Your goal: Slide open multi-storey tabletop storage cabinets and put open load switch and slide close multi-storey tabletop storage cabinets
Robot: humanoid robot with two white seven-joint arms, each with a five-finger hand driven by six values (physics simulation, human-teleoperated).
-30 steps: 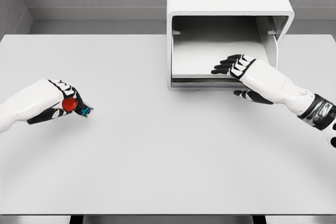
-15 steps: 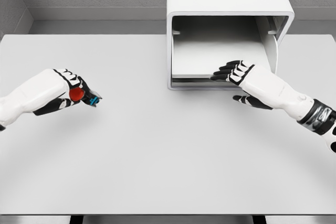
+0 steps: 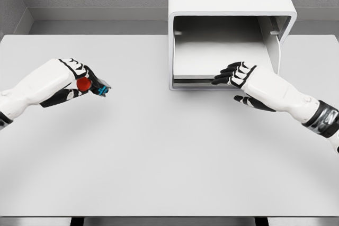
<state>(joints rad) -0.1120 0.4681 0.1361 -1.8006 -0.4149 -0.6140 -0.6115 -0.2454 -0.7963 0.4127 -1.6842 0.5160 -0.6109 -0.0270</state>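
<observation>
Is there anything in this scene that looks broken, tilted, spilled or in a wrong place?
Nothing stands out. The storage cabinet sits square on the table, its front open and interior bare. The left hand holds the load switch above the table; the right hand rests at the cabinet's lower front edge. No damage or spill shows.

Simulated test bench: bare white table (image 3: 159, 157)
</observation>
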